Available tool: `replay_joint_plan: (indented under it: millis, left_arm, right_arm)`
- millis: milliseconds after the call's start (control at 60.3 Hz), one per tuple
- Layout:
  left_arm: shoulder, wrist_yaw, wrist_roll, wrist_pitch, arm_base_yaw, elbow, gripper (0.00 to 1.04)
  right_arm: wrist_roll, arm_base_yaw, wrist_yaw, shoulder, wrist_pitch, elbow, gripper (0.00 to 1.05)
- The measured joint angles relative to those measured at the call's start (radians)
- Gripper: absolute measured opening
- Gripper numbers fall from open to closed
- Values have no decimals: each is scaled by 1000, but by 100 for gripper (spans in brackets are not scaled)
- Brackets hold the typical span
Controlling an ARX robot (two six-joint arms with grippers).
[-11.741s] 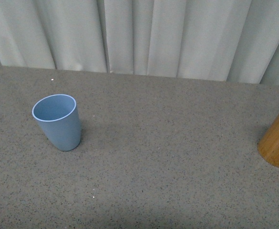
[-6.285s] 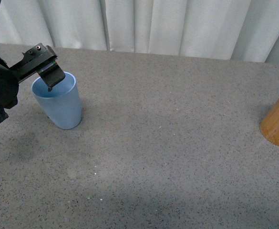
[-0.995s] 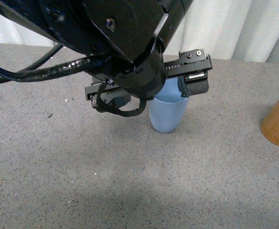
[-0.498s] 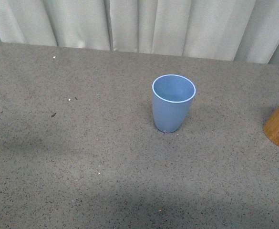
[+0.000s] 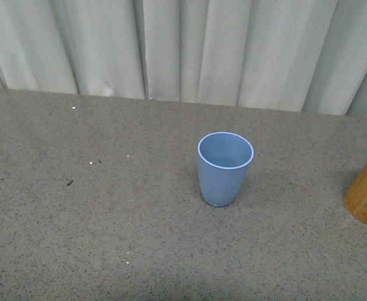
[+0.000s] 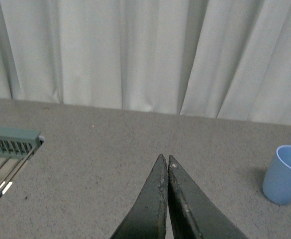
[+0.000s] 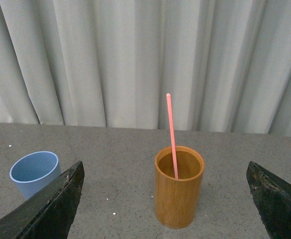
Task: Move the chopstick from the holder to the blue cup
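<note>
Chopstick [image 7: 171,134], thin salmon-pink, standing in smooth wooden holder [image 7: 179,191], matte tapered blue cup [image 5: 224,168], left tool [image 6: 164,164] closed, right tool [image 7: 164,167] wide.

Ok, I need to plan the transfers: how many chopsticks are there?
1. The chopstick stands in the holder, sticking up past its rim. The blue cup looks empty; the holder's depths are hidden.

It looks like a lab test bench: a grey speckled tabletop [image 5: 108,238] bearing 2 plain props, the blue cup [image 5: 225,169] and the holder [image 5: 366,194], with a pleated white curtain [image 5: 189,50] closing the far side as backdrop.
</note>
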Motion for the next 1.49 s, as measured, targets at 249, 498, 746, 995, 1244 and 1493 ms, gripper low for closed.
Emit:
replay_joint_plan:
  millis: [249, 498, 746, 995, 1244, 1493]
  left_arm:
    - [-6, 1, 0, -3, 0, 0, 4]
    - [-6, 0, 0, -3, 0, 0, 38]
    - [-6, 0, 0, -4, 0, 0, 86]
    - [-6, 0, 1, -4, 0, 0, 98]
    - [-6, 0, 1, -4, 0, 0, 98]
    - [-6, 0, 1, -4, 0, 0, 98]
  right_arm:
    - [0, 0, 1, 0, 0, 0, 95]
    - [68, 57, 177, 46, 61, 0, 95]
    - [155, -5, 209, 799, 593, 203, 95]
    - [-1, -78, 88, 1323, 605, 472, 95]
    - [-45, -54, 33, 1588, 573, 738, 95]
    - [-52, -25, 54, 1742, 529, 862, 95]
